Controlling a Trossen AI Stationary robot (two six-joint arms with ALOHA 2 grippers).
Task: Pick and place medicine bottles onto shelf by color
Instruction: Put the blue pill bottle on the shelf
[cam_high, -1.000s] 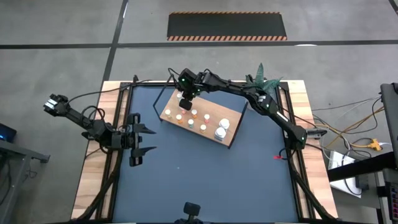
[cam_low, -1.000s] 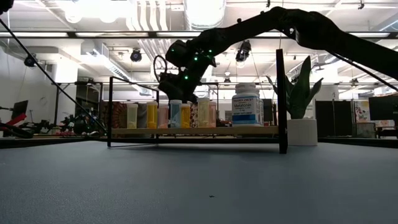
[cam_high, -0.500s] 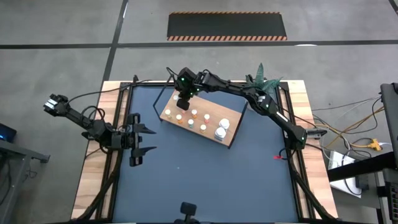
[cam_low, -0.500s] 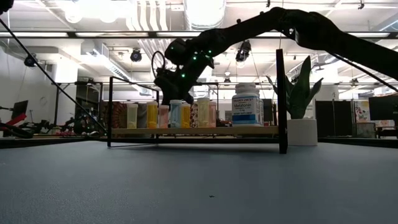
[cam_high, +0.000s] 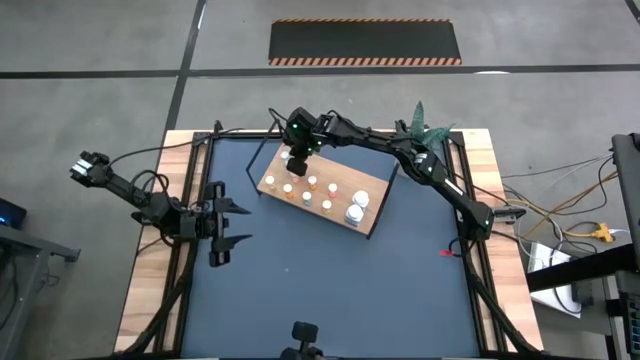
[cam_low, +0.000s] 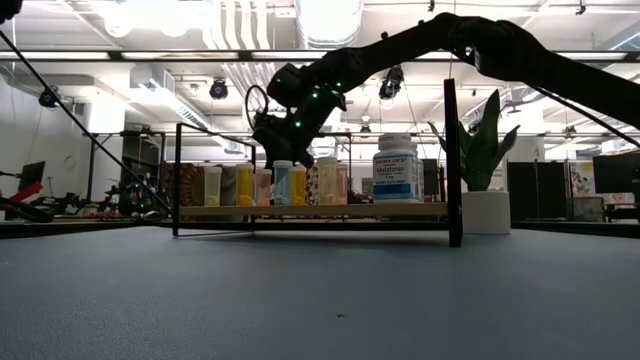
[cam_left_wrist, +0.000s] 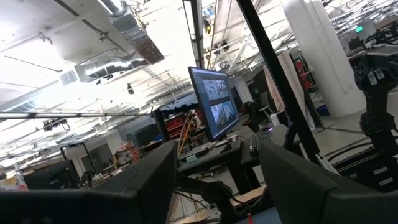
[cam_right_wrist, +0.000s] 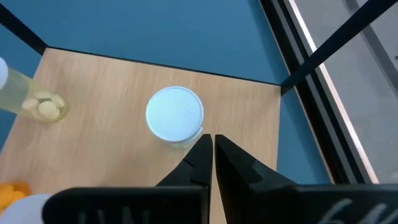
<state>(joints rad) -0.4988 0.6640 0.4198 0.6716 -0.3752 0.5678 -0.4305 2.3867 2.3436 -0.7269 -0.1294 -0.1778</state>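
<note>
The shelf (cam_high: 372, 186), a light wooden board in a black frame, stands at the table's far middle. Several small medicine bottles (cam_high: 311, 186) and two bigger white ones (cam_high: 357, 208) stand upright on it. My right gripper (cam_high: 296, 152) is shut with nothing in it, and hovers over the shelf's far left corner. In the right wrist view its tips (cam_right_wrist: 213, 142) sit just above and beside a white-capped bottle (cam_right_wrist: 175, 114). A yellowish bottle (cam_right_wrist: 28, 99) stands farther along the board. My left gripper (cam_high: 238, 226) waits open at the table's left edge.
A white pot with a green plant (cam_low: 486, 190) stands at the far right, beside the shelf's black post (cam_low: 452, 160). In the low view the bottles stand in a row (cam_low: 290, 185) beside the big white bottle (cam_low: 397, 170). The dark blue tabletop (cam_high: 330, 290) stretches from the shelf to the near edge.
My right gripper's fingers have lifted a little off the row of bottles, toward the far edge. They have stayed shut. A white cap at the shelf's far left corner now shows beside them.
</note>
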